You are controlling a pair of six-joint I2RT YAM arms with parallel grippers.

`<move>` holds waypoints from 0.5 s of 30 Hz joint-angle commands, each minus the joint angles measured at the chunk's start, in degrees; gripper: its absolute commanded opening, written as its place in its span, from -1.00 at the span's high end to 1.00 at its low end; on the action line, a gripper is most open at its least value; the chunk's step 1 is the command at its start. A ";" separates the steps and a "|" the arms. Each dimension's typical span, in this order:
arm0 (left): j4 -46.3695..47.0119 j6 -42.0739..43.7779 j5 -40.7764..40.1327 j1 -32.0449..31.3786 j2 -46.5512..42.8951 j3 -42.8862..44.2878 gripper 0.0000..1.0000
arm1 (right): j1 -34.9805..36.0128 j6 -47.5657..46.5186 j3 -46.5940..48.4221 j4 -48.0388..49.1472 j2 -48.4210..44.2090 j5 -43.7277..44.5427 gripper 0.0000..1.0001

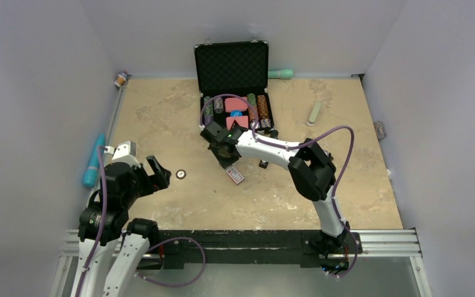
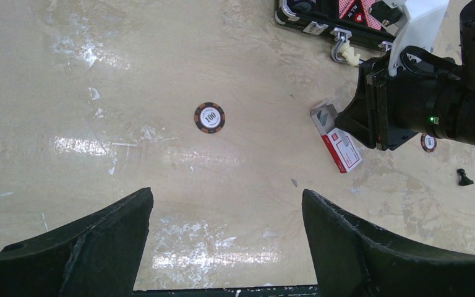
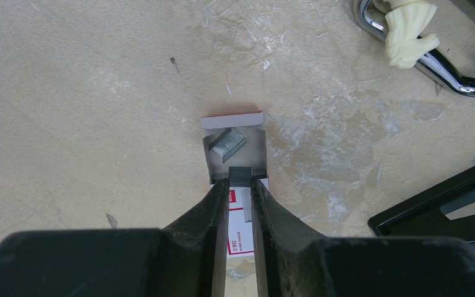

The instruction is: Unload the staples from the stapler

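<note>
The left arm and right arm share white link shells and black joint housings, each trailed by a purple cable. A small green light glows on the right wrist block. The left fingers and right fingers are matte black, rough-surfaced tapering wedges.

open black case at back; poker chip lies well apart.
</note>
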 commanded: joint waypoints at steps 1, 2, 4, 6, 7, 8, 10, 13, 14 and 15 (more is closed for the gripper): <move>1.09 -0.57 -0.22 -0.26 0.35 0.51 -0.86 | -0.08 0.34 0.54 1.36 -0.61 -0.36 0.58; 1.11 -0.52 -0.16 -0.27 0.35 0.49 -0.86 | -0.08 0.38 0.52 1.37 -0.47 -0.38 0.58; 1.15 -0.52 -0.21 -0.26 0.27 0.49 -0.86 | -0.08 0.46 0.65 1.29 -0.22 -0.40 0.56; 1.10 -0.51 -0.31 -0.35 0.18 0.49 -0.86 | -0.08 0.48 0.69 1.37 0.01 -0.47 0.53; 1.15 -0.54 -0.33 -0.34 0.18 0.49 -0.86 | -0.08 0.55 0.73 1.33 0.08 -0.40 0.52; 1.12 -0.56 -0.33 -0.35 0.17 0.47 -0.86 | -0.08 0.56 0.86 1.29 0.18 -0.40 0.51; 1.17 -0.54 -0.33 -0.27 0.19 0.47 -0.86 | -0.13 0.64 0.97 1.17 0.36 -0.27 0.50; 1.14 -0.57 -0.26 -0.28 0.13 0.47 -0.86 | -0.22 0.89 1.10 0.86 0.57 0.26 0.47; 1.13 -0.57 -0.32 -0.26 0.08 0.48 -0.86 | -0.17 0.91 0.98 0.86 0.62 0.34 0.46; 1.10 -0.52 -0.33 -0.27 0.09 0.45 -0.86 | -0.17 1.00 0.91 0.80 0.70 0.40 0.46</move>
